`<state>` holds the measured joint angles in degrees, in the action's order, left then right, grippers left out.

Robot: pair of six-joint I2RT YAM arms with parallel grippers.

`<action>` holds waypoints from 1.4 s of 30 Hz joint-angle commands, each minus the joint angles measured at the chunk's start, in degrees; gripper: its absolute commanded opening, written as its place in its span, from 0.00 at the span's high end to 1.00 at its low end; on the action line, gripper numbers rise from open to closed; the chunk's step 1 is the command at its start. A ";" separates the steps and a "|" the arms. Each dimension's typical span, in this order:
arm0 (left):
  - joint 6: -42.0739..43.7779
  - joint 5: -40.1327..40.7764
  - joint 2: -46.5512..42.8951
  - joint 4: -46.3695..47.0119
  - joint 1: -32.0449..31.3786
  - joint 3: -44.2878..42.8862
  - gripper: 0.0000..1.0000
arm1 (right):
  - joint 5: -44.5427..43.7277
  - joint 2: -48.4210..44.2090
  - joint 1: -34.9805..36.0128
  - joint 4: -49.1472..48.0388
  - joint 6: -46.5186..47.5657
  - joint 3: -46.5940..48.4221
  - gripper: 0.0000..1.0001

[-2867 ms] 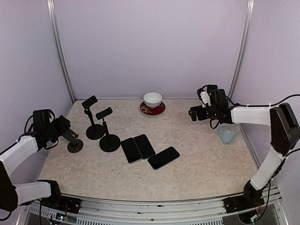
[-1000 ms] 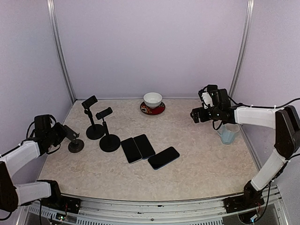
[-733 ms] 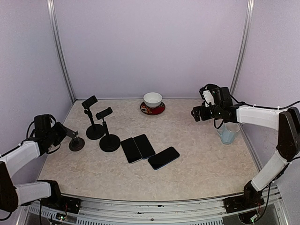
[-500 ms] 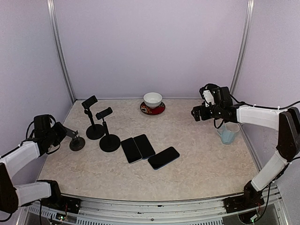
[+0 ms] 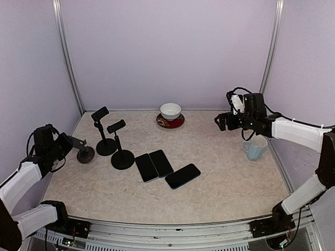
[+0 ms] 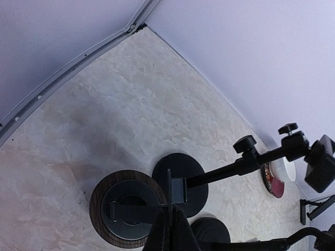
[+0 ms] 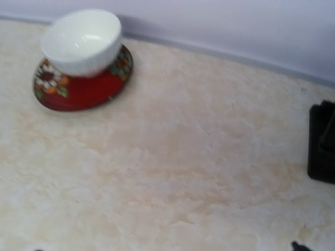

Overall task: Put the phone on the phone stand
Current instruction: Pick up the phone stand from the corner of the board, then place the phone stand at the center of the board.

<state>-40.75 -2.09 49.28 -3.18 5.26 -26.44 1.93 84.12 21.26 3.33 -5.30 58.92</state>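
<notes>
My left gripper (image 5: 69,142) is shut on the thin plate (image 6: 169,191) of a small phone stand with a wood-rimmed round base (image 5: 85,153) (image 6: 128,206). That stand is tilted at the table's left edge and looks raised off the surface. Three dark phones (image 5: 146,167) (image 5: 161,163) (image 5: 182,176) lie flat side by side at mid-table. Two taller black stands (image 5: 106,137) (image 5: 121,150) rise just left of them. My right gripper (image 5: 219,121) hovers open and empty at the far right, well away from the phones.
A white bowl (image 5: 170,110) (image 7: 81,42) sits on a red saucer (image 5: 170,122) (image 7: 84,86) by the back wall. A pale blue mug (image 5: 255,148) stands under the right arm. Walls close in the table on three sides.
My left gripper has shut on the small stand's plate and drawn it up and slightly back, tilting it. The right arm has risen and shifted a little to the right.
</notes>
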 commanded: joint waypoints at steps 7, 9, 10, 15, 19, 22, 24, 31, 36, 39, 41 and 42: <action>2.60 2.10 -9.00 -3.96 -2.57 -5.64 1.00 | 4.44 -3.74 0.52 -1.27 -1.89 -0.26 0.00; 3.51 1.76 -10.04 -5.29 -2.70 -7.23 1.00 | 4.20 -4.31 0.52 -1.12 -1.61 -0.16 0.00; 3.85 1.66 -10.48 -6.05 -2.77 -8.18 1.00 | 4.07 -4.66 0.54 -0.91 -1.42 0.00 0.00; 4.66 0.68 -10.23 -8.83 -3.67 -13.21 1.00 | 4.47 -5.51 0.54 0.21 -0.71 0.58 0.00; 4.97 -0.17 -9.18 -9.19 -5.76 -17.14 1.00 | 5.14 -6.57 0.54 -0.96 0.11 -0.46 0.00; 4.96 -0.22 -8.75 -9.30 -7.98 -19.99 1.00 | 4.56 -7.81 0.48 -1.92 0.26 -1.15 0.00; 5.06 -0.57 -7.79 -10.01 -9.41 -22.46 1.00 | 4.44 -8.41 0.49 -1.50 0.54 -0.65 0.00; 5.98 -1.81 -4.36 -10.57 -14.91 -30.03 1.00 | 6.15 -10.01 0.49 -1.81 0.91 -1.16 0.00; 7.51 -0.40 -2.70 -12.53 -18.34 -34.83 1.00 | 7.48 -9.93 0.50 -1.97 0.43 -1.64 0.00; 7.62 -1.83 -1.26 -12.22 -21.40 -36.43 1.00 | 8.29 -10.29 0.49 -2.36 0.40 -1.92 0.00; 7.77 -2.31 0.23 -11.99 -23.95 -37.59 1.00 | 8.43 -10.46 0.50 -2.61 0.44 -1.96 0.00; 8.14 -2.14 1.00 -11.80 -25.37 -38.22 1.00 | 8.58 -10.39 0.52 -2.53 0.46 -1.90 0.00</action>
<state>-34.22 -2.98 48.31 -17.37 -16.08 -61.32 9.17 75.22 21.26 2.46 -5.02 57.63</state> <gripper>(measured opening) 0.007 0.999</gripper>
